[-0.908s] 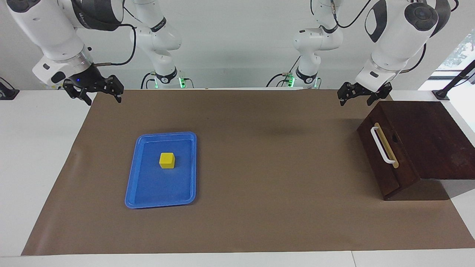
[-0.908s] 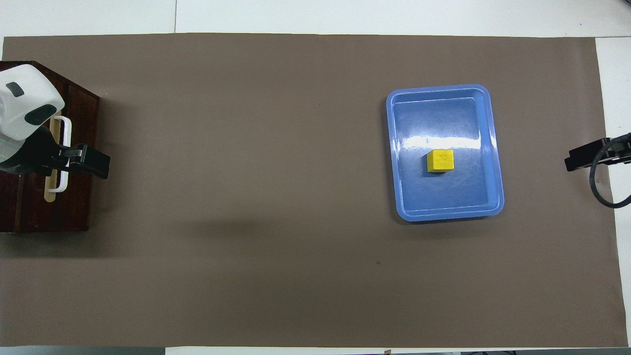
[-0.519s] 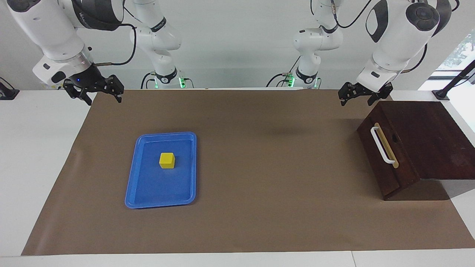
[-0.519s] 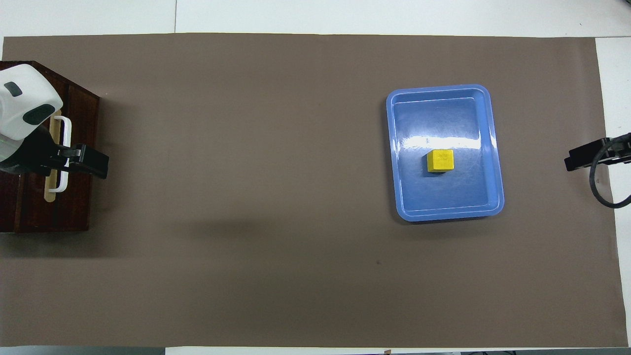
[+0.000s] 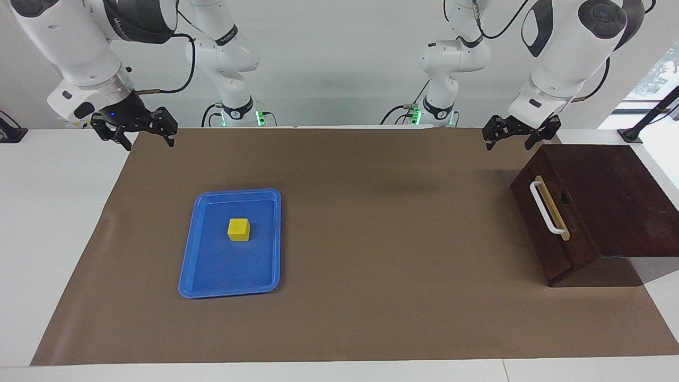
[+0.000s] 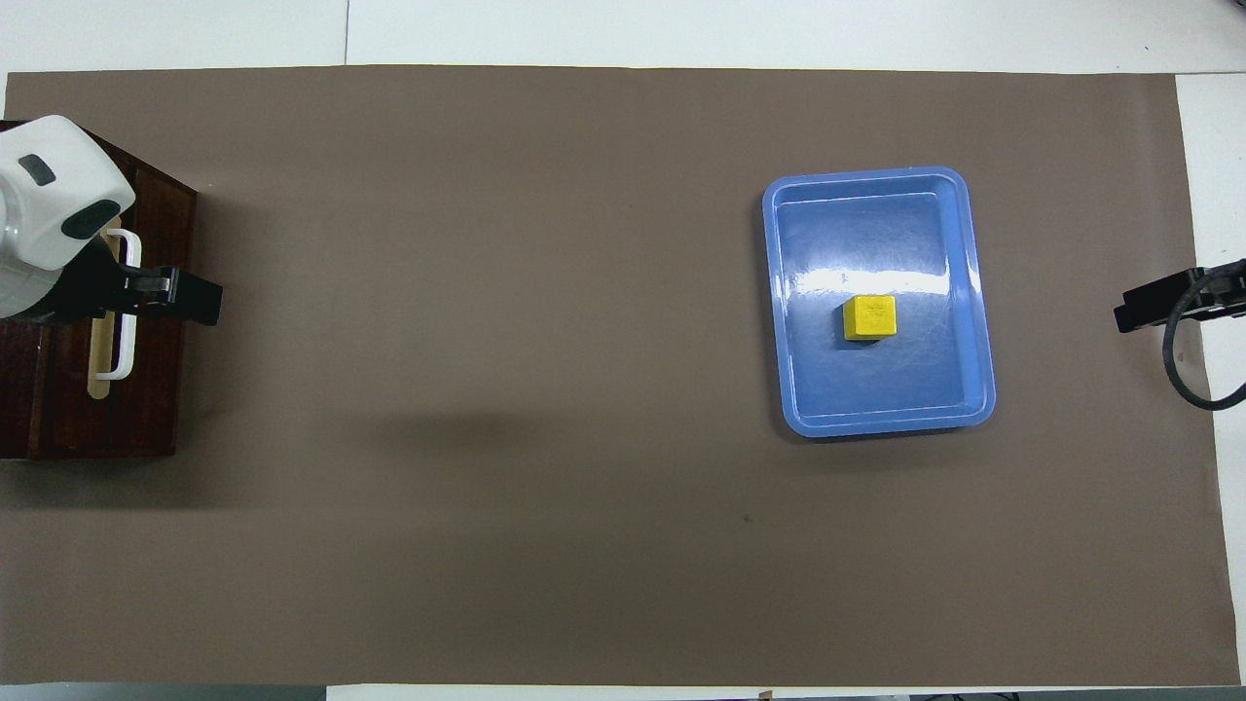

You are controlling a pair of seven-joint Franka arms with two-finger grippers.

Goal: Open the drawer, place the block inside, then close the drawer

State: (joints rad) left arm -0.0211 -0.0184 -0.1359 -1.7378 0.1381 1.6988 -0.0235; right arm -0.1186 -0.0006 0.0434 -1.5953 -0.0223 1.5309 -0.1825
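Brown paper mat [image 5: 371, 239] over a white table [image 5: 48, 223]. Dark wooden box [image 5: 610, 201] at the left arm's end, drawer [image 5: 546, 233] pushed fully in, white bar handle [image 5: 546, 208] on a tan strip across its front, front turned toward the mat's middle. Blue tray [image 5: 191, 265] toward the right arm's end, well apart from the box. Yellow block [image 5: 238, 229] inside the tray, flat on its floor, a little nearer the robots than the tray's middle, clear of every wall; faint marking on the block's top face in the overhead view, too small to read.

Left gripper [image 5: 520, 137] up in the air above about the middle of the box's drawer front, fingers [image 5: 492, 139] spread wide, nothing between them, touching nothing; in the overhead view [image 6: 165, 297] lined up over the drawer front and handle. Right gripper [image 5: 135, 130] raised over about the middle of the mat's edge at its own end, well apart from the tray, fingers [image 5: 165, 127] likewise wide apart and empty; only a dark tip [image 6: 1163, 302] at the overhead view's edge.

Partial grey lettering on the right arm's dark upper band, not legible. Green lights at both arm bases.
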